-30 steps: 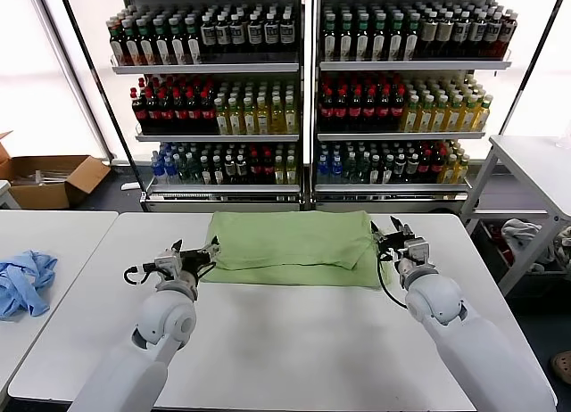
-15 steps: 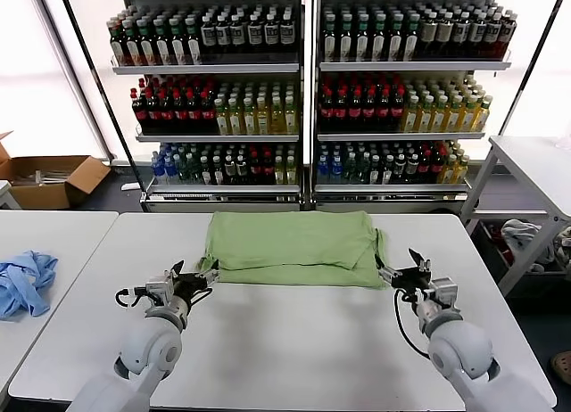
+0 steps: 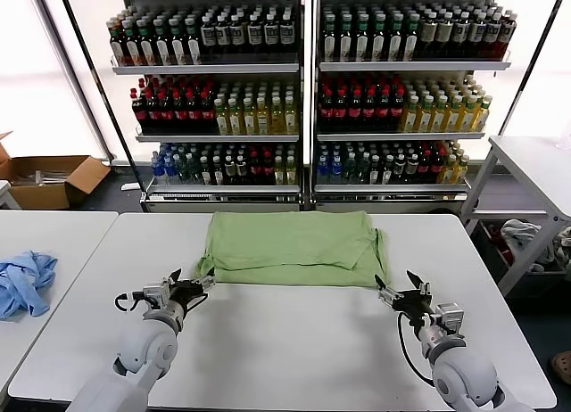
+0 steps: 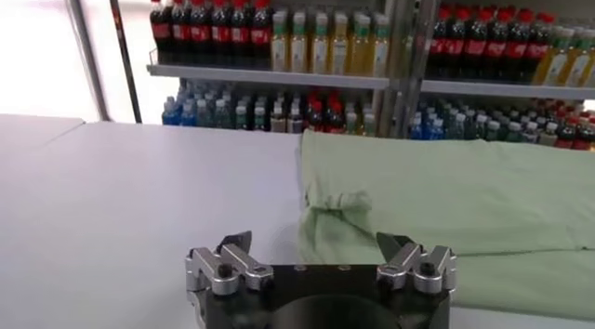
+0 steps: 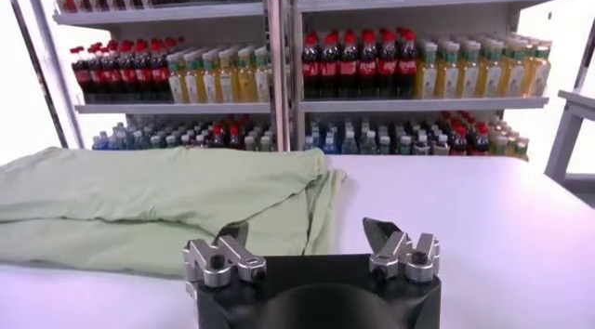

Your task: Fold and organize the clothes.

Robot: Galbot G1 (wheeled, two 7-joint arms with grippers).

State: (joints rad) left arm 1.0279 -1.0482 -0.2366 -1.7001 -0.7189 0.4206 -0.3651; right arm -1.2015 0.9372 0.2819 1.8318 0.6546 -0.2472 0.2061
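Note:
The clothes, a light green shirt (image 3: 293, 248), lie folded into a wide rectangle at the far middle of the white table (image 3: 285, 341). The same green fabric shows in the left wrist view (image 4: 446, 196) and in the right wrist view (image 5: 158, 205). My left gripper (image 3: 189, 282) is open and empty, just off the shirt's front left corner. My right gripper (image 3: 399, 289) is also open and empty, in front of the shirt's front right corner. Neither gripper touches the fabric. Collar, buttons and print are hidden in the fold.
A light blue garment (image 3: 22, 281) lies on the neighbouring table at the left. Shelves of bottles (image 3: 303, 91) stand behind the table. A cardboard box (image 3: 49, 178) sits on the floor at far left, and another white table (image 3: 535, 162) is at the right.
Both arms have drawn back from the shirt's side edges toward the table's front. The right gripper has let go of the shirt's right edge. The shirt stays folded in place.

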